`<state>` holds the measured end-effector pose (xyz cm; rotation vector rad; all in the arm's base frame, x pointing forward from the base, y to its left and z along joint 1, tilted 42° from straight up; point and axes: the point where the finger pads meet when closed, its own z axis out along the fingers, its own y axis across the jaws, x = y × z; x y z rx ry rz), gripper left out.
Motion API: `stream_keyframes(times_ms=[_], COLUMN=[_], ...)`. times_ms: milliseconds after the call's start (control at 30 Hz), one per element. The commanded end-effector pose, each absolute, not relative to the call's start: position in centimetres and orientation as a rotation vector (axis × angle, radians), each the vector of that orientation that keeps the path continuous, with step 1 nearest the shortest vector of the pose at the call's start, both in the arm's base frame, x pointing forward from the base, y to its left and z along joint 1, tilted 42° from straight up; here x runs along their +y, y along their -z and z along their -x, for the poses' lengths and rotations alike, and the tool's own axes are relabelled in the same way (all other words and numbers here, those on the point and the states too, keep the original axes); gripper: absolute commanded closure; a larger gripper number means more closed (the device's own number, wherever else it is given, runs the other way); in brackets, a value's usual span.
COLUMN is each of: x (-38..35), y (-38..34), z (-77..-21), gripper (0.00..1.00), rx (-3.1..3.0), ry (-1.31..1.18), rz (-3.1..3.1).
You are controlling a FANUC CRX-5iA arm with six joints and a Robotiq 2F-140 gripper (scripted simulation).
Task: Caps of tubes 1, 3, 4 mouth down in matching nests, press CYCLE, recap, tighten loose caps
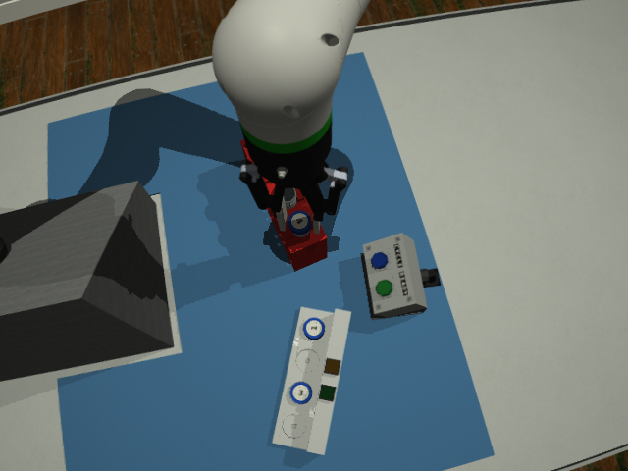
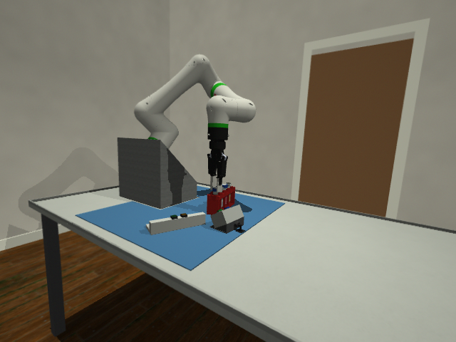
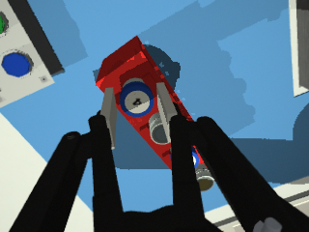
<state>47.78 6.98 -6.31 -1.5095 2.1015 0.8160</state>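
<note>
The red decapping station (image 1: 306,251) (image 2: 220,200) (image 3: 118,68) stands on the blue mat. My gripper (image 1: 299,224) (image 2: 217,185) (image 3: 136,97) hangs straight down over its near end. The fingers stand on either side of the blue-rimmed cap of tube 4 (image 1: 299,222) (image 3: 137,99), with a small gap on each side. Tube 3 (image 3: 158,128) is uncapped, tube 2 carries its cap (image 3: 195,157), and tube 1 (image 3: 205,179) is uncapped. In the cap tray (image 1: 324,436) (image 2: 172,222), cap 1 (image 1: 314,328) sits in nest 1 and cap 3 (image 1: 301,392) in nest 3. Nests 2 and 4 are empty. Both lamps are dark.
The small desk (image 1: 400,298) (image 2: 226,216) with the blue key (image 1: 379,260) (image 3: 15,64) and the green key (image 1: 384,287) stands right of the station. The grey pedestal (image 1: 76,263) under the arm's base stands at the left.
</note>
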Motion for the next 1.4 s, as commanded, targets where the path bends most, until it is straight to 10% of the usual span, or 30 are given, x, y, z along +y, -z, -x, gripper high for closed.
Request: stream_keyframes(times_ms=[0,1367], x=[6.96,6.94], y=[6.3,6.28], z=[-47.79,-47.79], gripper=[1.0,1.0], rx=[2.103,1.004], ry=[-0.816,-0.388], rz=[1.51,2.221])
